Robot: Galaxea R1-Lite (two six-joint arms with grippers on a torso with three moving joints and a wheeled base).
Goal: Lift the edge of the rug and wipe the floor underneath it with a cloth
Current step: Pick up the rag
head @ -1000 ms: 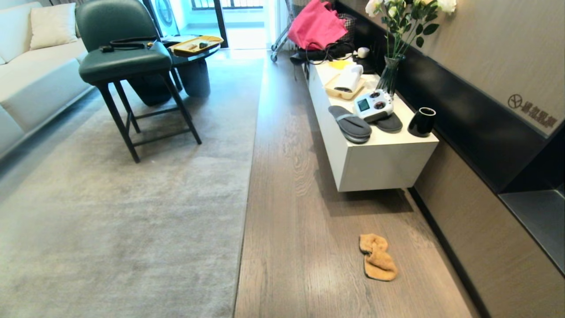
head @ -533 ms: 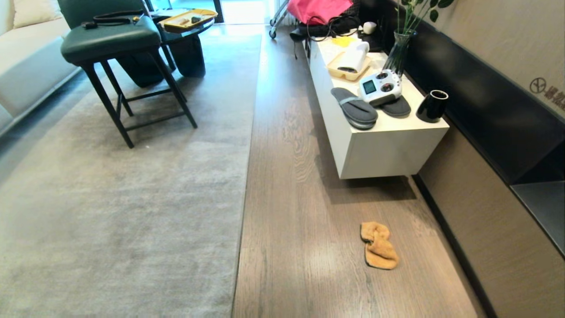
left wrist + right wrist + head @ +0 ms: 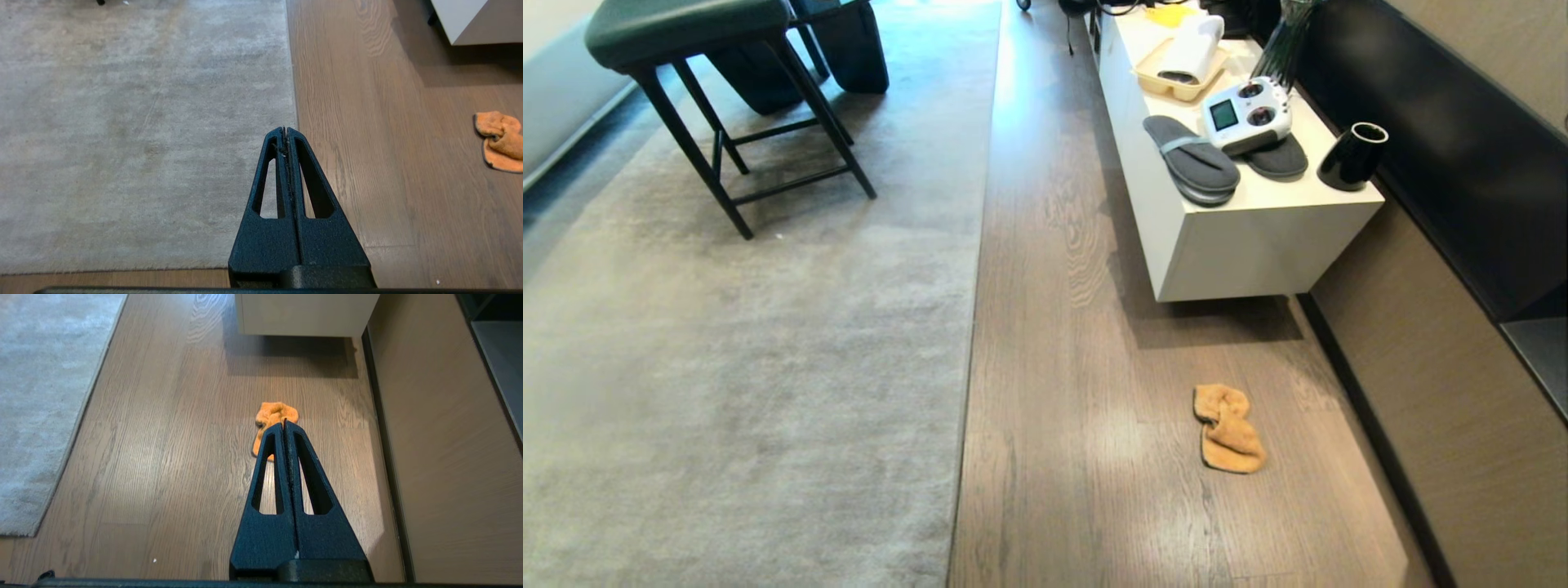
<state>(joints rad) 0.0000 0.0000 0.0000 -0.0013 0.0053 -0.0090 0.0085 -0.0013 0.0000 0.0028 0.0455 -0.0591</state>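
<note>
Plainly, the cloth (image 3: 1229, 428), lower right on the floor (image 3: 1078, 408), looks soft and light: pinch its bunched fold. The rug edge (image 3: 970, 327) should bend. Both jaws clenched, empty.

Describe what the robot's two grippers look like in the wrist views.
Both look the same. The left gripper and the right gripper are each matt black with a rough, grainy surface. Each has two long fingers that taper to a narrow tip, and each finger has a long slot cut through it. The fingers rise from a wider black base block. No cables, markings or labels show.
</note>
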